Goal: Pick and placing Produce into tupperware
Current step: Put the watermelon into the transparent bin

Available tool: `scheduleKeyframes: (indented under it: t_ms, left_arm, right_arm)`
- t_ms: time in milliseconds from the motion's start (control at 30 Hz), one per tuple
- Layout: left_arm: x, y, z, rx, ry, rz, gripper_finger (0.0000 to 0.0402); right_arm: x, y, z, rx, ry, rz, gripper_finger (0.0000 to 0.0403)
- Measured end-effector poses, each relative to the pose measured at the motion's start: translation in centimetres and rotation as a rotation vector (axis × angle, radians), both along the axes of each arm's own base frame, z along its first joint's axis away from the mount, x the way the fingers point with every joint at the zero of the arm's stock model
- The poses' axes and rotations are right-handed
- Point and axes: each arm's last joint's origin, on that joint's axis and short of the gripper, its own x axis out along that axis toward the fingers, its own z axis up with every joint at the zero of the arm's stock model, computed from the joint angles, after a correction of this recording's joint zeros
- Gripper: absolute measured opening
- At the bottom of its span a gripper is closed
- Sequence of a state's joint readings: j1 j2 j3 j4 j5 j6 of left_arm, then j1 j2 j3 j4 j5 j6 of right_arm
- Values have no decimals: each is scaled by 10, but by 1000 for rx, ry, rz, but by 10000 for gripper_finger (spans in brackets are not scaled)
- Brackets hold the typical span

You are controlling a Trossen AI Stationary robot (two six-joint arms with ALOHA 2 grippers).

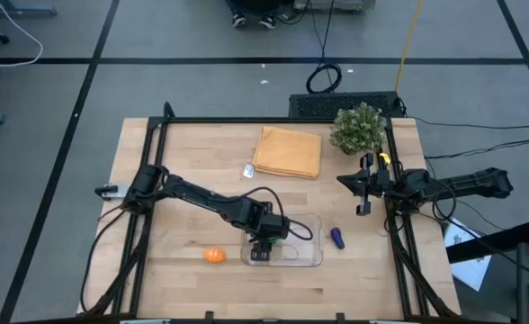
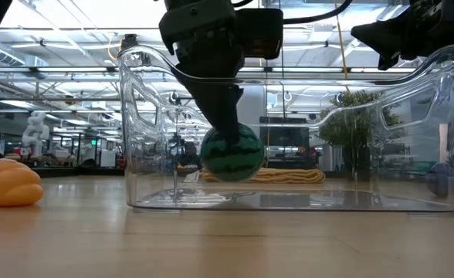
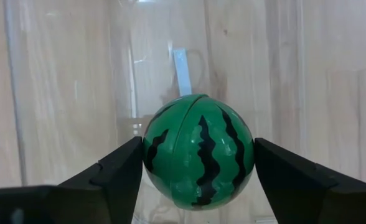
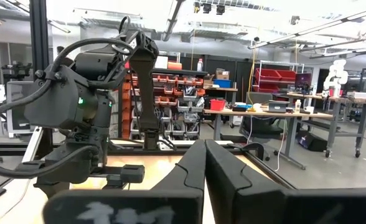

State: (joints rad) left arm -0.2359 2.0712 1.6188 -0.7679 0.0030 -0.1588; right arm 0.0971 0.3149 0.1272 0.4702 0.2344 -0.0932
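My left gripper (image 1: 263,245) reaches down into the clear tupperware (image 1: 315,245) near its left end and is opening around the dark-green striped ball (image 3: 198,158). Through the container wall (image 2: 134,116), the low view shows the ball (image 2: 231,154) low inside, close above the floor. The orange piece (image 1: 213,255) lies on the table left of the container, and the purple eggplant (image 1: 336,238) lies on the table right of it. My right gripper (image 1: 363,187) waits shut above the table's right side, holding nothing. My left gripper has the striped ball between its two fingers, one on each side (image 3: 147,163) at about its widest part. The fingers come from above, pointing down into the container. The ball sits just above the container floor; whether it touches the floor I cannot tell.
A folded orange-tan cloth (image 1: 287,151) lies at the far middle of the table, with a bushy potted plant (image 1: 357,129) at the far right corner. A small white tag (image 1: 249,170) sits beside the cloth. Bare wood shows at the table's near left.
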Motion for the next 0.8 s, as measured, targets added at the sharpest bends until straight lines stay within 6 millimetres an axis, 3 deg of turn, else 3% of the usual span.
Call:
scheduleKeyframes:
  t_ms: [800]
  left_arm:
    - [1, -1, -9, -7, 34, -32, 278]
  right_arm:
    - [0, 0, 0, 1, 0, 0, 0]
